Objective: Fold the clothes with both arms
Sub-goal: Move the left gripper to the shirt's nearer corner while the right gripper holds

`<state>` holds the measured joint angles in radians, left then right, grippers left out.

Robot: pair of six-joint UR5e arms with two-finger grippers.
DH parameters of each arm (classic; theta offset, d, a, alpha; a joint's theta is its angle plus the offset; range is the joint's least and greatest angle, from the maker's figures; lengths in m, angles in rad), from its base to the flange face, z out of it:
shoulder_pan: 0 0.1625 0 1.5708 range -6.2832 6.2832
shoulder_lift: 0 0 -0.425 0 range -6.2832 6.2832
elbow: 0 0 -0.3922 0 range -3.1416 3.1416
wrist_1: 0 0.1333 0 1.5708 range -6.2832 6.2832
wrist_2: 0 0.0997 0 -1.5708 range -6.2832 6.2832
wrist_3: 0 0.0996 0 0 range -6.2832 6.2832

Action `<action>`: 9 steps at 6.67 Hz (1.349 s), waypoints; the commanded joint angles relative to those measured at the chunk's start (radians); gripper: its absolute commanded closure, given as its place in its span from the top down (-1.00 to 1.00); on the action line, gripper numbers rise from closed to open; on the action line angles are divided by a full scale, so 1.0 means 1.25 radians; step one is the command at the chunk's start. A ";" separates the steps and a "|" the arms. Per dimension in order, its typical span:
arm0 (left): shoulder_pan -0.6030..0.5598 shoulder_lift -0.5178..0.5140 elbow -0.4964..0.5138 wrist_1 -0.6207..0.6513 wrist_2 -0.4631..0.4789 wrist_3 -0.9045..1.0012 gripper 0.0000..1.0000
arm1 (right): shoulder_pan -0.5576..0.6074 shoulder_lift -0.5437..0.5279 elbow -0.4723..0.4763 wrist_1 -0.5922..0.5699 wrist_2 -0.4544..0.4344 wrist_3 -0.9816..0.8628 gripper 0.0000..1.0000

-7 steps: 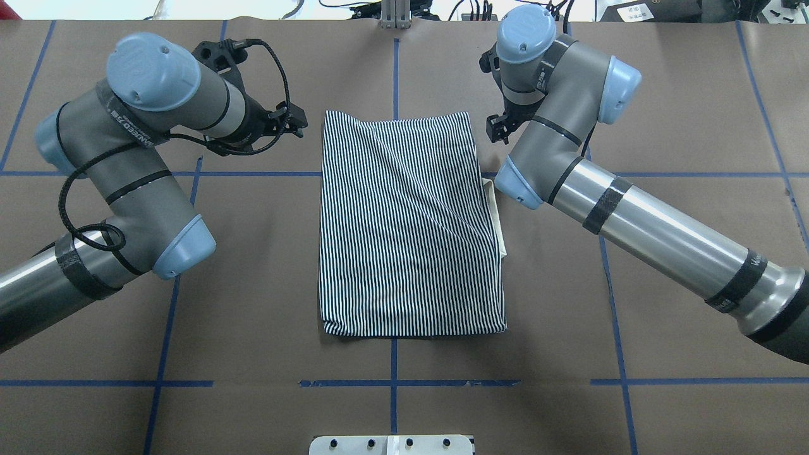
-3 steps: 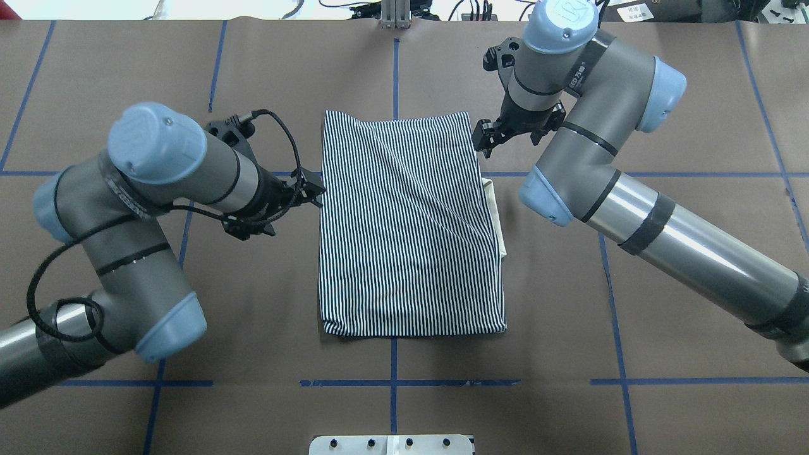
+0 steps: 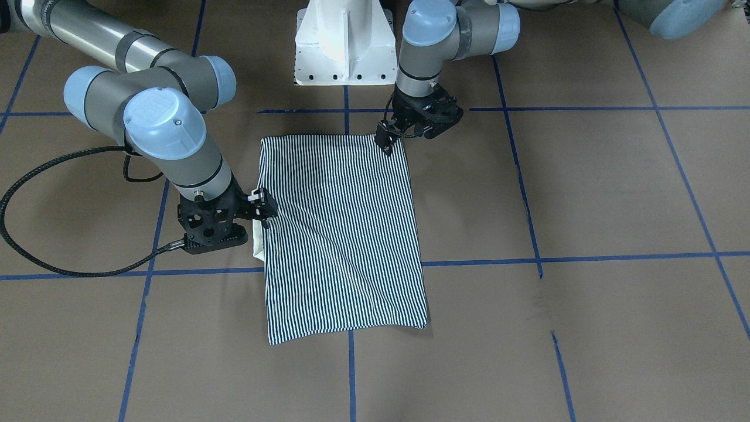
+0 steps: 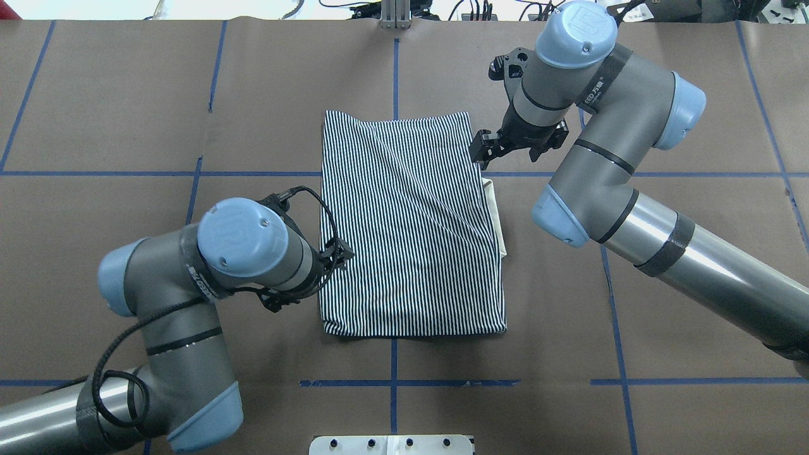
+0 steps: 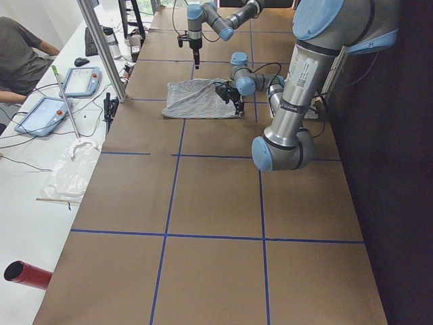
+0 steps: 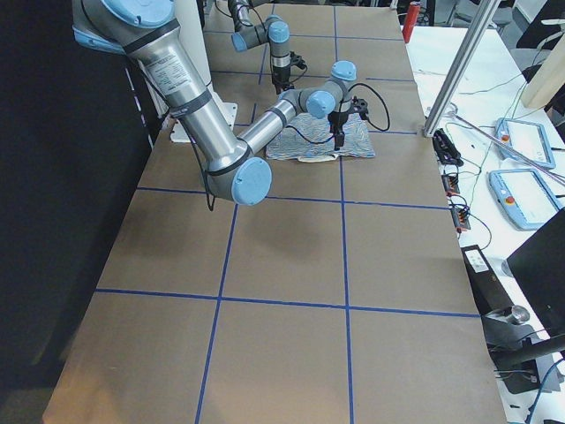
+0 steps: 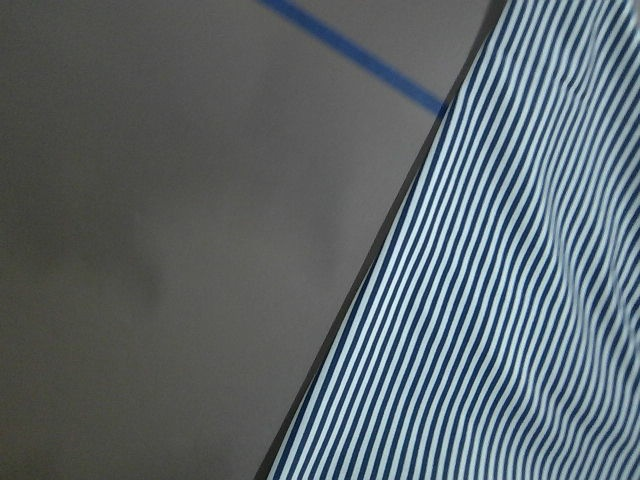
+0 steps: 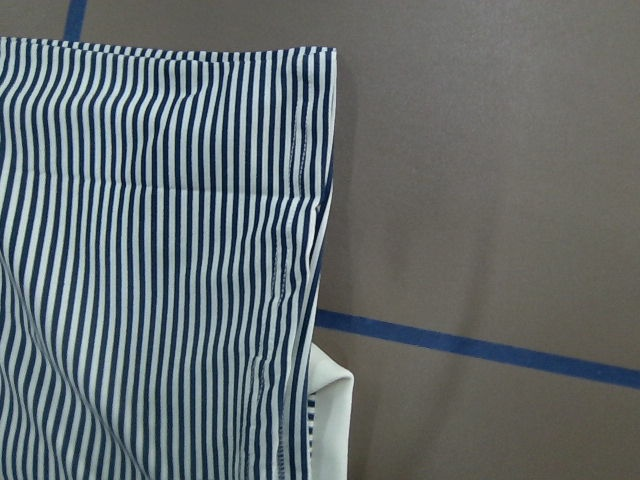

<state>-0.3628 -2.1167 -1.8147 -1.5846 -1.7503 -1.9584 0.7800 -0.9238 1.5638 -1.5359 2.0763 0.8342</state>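
The left claw (image 4: 336,253) stood at the left edge of the folded navy-and-white striped polo shirt (image 4: 411,221), mid brown counter (image 4: 632,284); the right claw (image 4: 481,146) was at its far right corner. Both were wide open. The cloth was likely soft and limp, best pinched at corners.

One folded navy-and-white striped polo shirt (image 4: 411,240); two grey, blue-capped robot arms (image 4: 170,284) (image 4: 607,170); two black grippers: left gripper (image 4: 340,251), right gripper (image 4: 481,150); one white pedestal base (image 3: 343,41).

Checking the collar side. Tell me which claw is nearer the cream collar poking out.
The right claw, at the edge of the shirt where the cream collar peeks out. The left claw is over the opposite edge.
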 commanded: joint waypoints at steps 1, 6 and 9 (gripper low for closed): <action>0.024 -0.032 0.050 0.011 0.020 -0.016 0.92 | -0.004 -0.001 0.008 0.002 -0.001 0.019 1.00; 0.025 -0.044 0.067 0.012 0.016 -0.018 0.66 | -0.004 0.000 0.008 0.003 -0.001 0.021 1.00; 0.025 -0.046 0.060 0.012 0.010 -0.016 0.52 | -0.005 -0.002 0.008 0.006 -0.002 0.021 1.00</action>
<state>-0.3314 -2.1727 -1.7375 -1.5693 -1.7341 -1.9792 0.7739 -0.9261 1.5734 -1.5295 2.0758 0.8595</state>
